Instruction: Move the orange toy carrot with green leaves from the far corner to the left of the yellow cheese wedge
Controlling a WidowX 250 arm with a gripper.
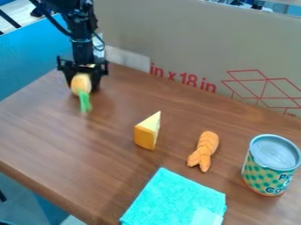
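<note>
While the claw is gripping an orange toy vegetable with a green top near the rear edge of the counter, the grasp is apparently complete and release is not occurring, though whether the vegetable is touching the surface cannot be determined. The yellow cheese wedge is standing nearest to the claw, and the braided orange toy is lying between that wedge and the upright can, all three being ungrasped. Toward the near edge of the view, the turquoise cloth is lying flat, well apart from the claw.
</note>
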